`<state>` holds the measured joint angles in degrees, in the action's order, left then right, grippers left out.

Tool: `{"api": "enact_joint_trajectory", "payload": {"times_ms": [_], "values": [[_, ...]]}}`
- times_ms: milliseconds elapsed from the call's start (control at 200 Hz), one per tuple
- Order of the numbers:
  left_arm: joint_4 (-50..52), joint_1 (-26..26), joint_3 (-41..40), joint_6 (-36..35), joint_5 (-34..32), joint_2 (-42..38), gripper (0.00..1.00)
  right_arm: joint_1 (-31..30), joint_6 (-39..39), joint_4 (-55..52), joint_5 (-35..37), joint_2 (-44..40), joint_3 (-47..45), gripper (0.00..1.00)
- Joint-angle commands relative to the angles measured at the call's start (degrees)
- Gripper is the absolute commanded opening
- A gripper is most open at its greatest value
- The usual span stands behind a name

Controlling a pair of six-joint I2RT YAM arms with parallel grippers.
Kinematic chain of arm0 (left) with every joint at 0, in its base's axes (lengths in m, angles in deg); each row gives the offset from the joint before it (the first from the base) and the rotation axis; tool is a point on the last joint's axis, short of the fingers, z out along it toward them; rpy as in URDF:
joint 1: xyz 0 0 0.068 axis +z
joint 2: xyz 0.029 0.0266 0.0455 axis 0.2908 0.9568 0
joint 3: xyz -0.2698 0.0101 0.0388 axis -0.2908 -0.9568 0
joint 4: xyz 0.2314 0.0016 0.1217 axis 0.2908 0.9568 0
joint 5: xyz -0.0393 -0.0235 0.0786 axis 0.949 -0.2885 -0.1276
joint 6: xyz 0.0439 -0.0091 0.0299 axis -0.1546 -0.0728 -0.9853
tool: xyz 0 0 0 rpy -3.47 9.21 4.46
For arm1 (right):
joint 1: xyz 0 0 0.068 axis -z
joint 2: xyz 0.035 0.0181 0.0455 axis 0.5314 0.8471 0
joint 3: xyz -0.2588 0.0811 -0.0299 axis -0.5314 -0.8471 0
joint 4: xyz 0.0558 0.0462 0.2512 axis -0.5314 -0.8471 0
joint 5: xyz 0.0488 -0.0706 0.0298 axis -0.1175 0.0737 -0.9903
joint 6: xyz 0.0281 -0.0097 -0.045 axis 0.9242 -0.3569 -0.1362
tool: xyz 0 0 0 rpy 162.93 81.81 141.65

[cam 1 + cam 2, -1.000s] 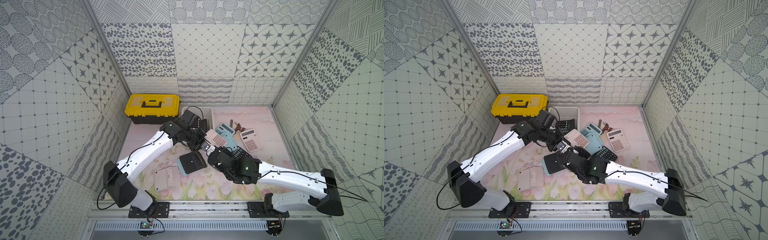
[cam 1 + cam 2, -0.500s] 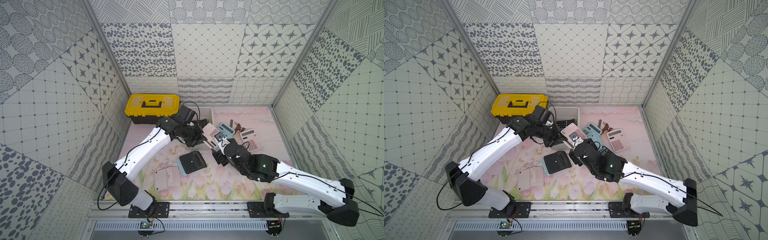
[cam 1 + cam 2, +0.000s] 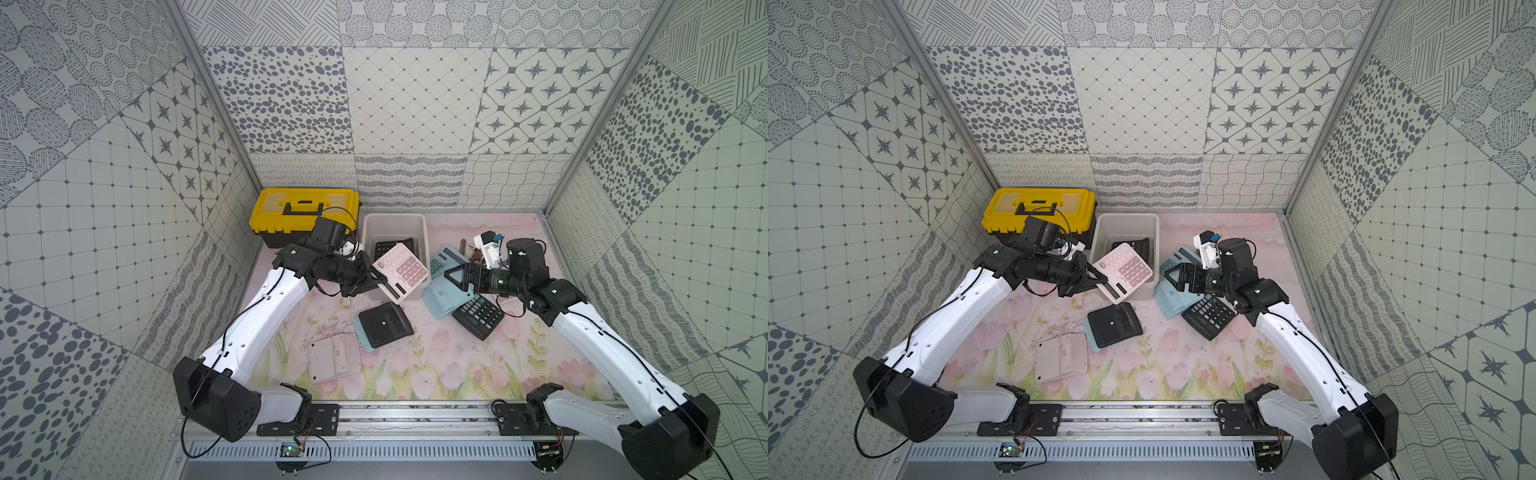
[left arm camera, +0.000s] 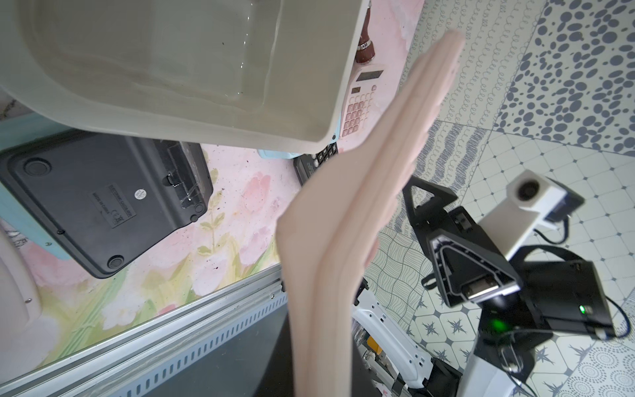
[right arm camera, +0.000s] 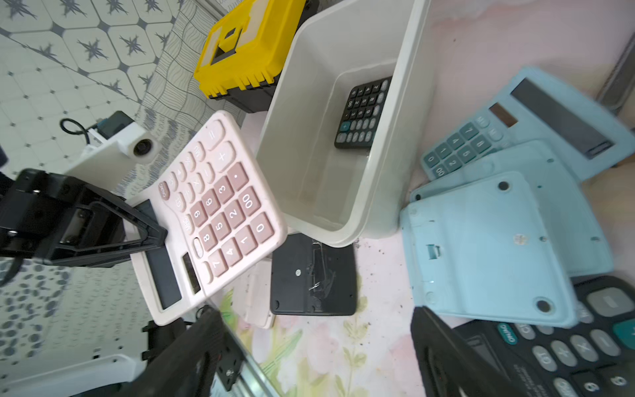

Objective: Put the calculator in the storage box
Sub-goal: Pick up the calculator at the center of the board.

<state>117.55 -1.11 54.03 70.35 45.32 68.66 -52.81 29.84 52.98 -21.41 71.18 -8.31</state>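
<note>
While left tool point(image 3: 380, 280) clamps the tilted calculator point(image 3: 401, 271), right tool point(image 3: 454, 277) gapes.

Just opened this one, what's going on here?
The left end effector grips a pink calculator by its display end, tilted, at the near end of the storage box, not yet inside. The right end effector hangs open and empty beside the box, over blue calculators. One black calculator already lies in the box.

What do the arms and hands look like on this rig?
The left arm and right arm have white shells, black joints and bases, thin black cables. The left hand and right hand are black with triangular open-frame fingers; a white camera sits beside each.
</note>
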Motion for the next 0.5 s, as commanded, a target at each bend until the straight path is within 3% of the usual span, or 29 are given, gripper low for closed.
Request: {"api": "enact_joint_trajectory", "payload": {"times_ms": [0,260,495], "values": [[-1.5,2.7,-0.9,-9.4,15.7,-1.5,0.00,3.8,8.3,11.0,-18.7,2.0,-1.1,0.88],[-0.1,3.2,-0.8,-10.0,21.9,0.2,0.00,6.6,16.2,22.6,-30.9,11.4,0.3,0.81],[-0.1,3.2,-1.0,-9.6,23.4,0.5,0.00,5.6,21.2,30.3,-35.8,16.9,1.7,0.76]]}}
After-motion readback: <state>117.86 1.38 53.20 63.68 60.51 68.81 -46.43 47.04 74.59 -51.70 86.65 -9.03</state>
